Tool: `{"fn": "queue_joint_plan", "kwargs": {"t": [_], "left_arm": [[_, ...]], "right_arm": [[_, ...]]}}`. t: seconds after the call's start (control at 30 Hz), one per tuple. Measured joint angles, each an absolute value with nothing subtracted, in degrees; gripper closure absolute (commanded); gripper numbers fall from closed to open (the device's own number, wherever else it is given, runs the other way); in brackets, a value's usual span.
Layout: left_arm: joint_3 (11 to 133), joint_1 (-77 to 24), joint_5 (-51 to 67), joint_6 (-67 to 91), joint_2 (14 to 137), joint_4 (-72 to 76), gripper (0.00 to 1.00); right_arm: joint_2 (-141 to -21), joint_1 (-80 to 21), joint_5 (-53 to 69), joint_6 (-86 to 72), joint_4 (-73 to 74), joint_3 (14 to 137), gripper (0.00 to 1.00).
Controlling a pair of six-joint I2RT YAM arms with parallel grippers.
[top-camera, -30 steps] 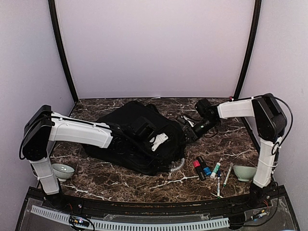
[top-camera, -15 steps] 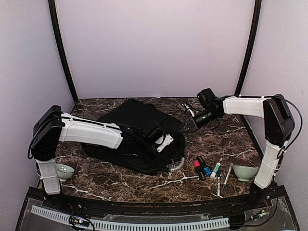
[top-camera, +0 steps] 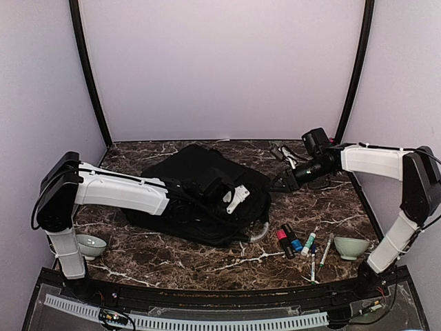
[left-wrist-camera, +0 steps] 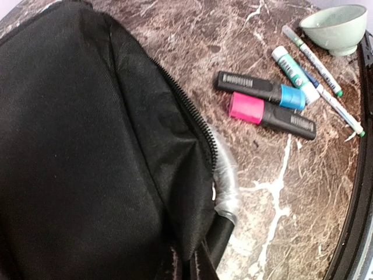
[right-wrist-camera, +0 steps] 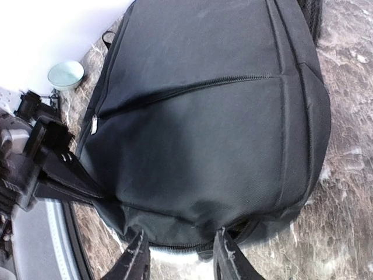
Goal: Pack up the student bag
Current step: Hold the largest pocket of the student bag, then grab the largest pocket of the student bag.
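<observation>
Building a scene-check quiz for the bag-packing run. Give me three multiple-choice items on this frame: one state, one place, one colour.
1. The student bag is:
A. lying on the table
B. standing upright
C. hanging in the air

2. The two thick markers lie:
A. inside the bag
B. behind the bag, by the far wall
C. on the table, between the bag and the bowl at the right arm's base

3. Their caps are:
A. yellow and orange
B. pink and blue
C. both white

Key:
1 A: the top view shows the bag spread flat on the marble.
2 C: both markers rest on bare marble next to the thinner pens, just short of that bowl.
3 B: the left wrist view shows one pink cap and one blue cap on black bodies.
</observation>
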State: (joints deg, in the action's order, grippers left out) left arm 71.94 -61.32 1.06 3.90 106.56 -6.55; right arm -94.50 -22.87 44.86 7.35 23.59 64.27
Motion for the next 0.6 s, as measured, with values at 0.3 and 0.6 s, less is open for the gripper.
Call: {"fn": "queue_joint_plan", "kwargs": {"t": [0.3, 0.6], "left_arm": [[73.0, -59.9, 5.1, 8.1, 108.4, -3.5, 1.0], [73.4, -56.1, 13.4, 16.6, 111.2, 3.9, 1.0]], "right_arm": [[-83.6, -26.4, 37.2, 12.1, 26.0, 53.3, 0.55], [-86.0, -30.1, 37.5, 13.5, 25.3, 51.4, 0.56]]}}
